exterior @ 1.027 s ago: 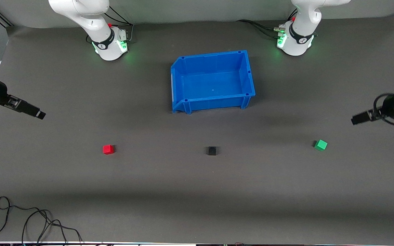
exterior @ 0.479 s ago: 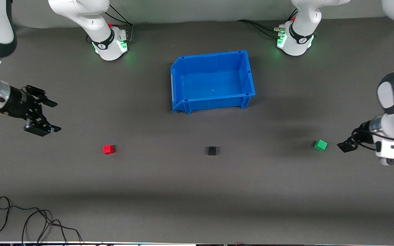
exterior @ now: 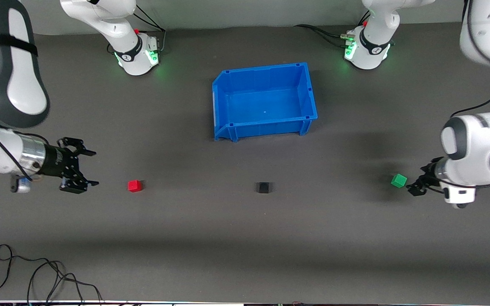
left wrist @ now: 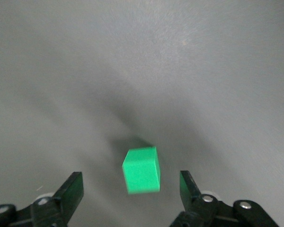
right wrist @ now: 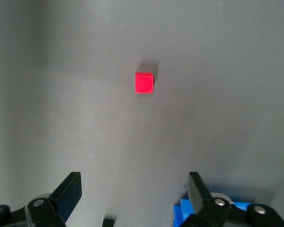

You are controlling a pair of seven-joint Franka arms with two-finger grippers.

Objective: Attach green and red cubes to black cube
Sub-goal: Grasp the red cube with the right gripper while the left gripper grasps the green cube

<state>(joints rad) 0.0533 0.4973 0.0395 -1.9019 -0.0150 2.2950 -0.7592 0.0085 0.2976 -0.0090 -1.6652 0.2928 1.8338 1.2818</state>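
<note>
The left pincer (exterior: 415,188) is hanging low at the right of the front frame, fingers spread wide with nothing between them, just beside the green cube (exterior: 398,180), which is lying toward the frame's centre from it. In the left wrist view the green cube (left wrist: 141,169) is sitting between the two open fingertips (left wrist: 72,187) but ahead of them, turned a little out of square with the jaws.

The right pincer (exterior: 79,165) is hovering at the left of the front frame, also open and empty, with the red cube (exterior: 134,185) lying toward the centre and slightly lower; the gap here looks wider than on the green side, so the left arm seems closer to its grasp. In the right wrist view the red cube (right wrist: 144,82) is sitting well ahead of the fingers.

The black cube (exterior: 263,187) is resting mid-frame, roughly in line with and between the two coloured cubes, well apart from both.

The table (exterior: 245,238) is a dark matte sheet. A blue bin (exterior: 217,106) is standing above the black cube in the frame, and loose cables (exterior: 36,276) are trailing at the lower left.
</note>
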